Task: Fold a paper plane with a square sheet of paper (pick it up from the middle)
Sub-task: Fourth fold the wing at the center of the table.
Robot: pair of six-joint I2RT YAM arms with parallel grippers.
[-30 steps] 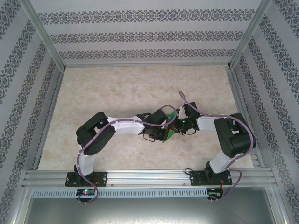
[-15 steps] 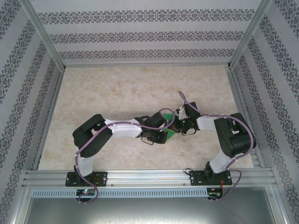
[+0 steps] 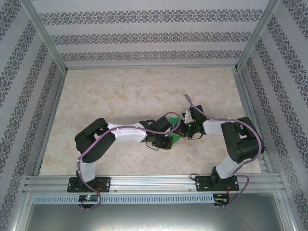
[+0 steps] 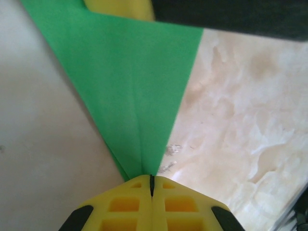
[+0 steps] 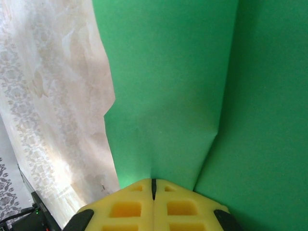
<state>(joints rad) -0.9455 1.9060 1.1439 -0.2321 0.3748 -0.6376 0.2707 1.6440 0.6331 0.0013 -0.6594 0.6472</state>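
Note:
The square sheet of paper (image 4: pixel 130 86) is folded into a bright green wedge with a centre crease, a paper plane shape. Its narrow tip runs into my left gripper (image 4: pixel 152 180), which is shut on it. My right gripper (image 5: pixel 153 183) is shut on a broader part of the same paper (image 5: pixel 168 86), beside a fold line. From above, the two grippers meet near the table's middle right, and a little green paper (image 3: pixel 176 139) shows between the left gripper (image 3: pixel 169 139) and the right gripper (image 3: pixel 183 129). A yellow finger (image 4: pixel 120 7) of the right gripper shows at the wedge's wide end.
The beige marbled table (image 3: pixel 120 91) stretches behind and to the left of the arms. Patterned walls (image 3: pixel 144 36) and aluminium posts enclose it. A metal rail (image 3: pixel 154 183) runs along the near edge.
My left wrist has shifted a little toward the near edge and its elbow has swung left, with the paper still held. The right arm has barely moved.

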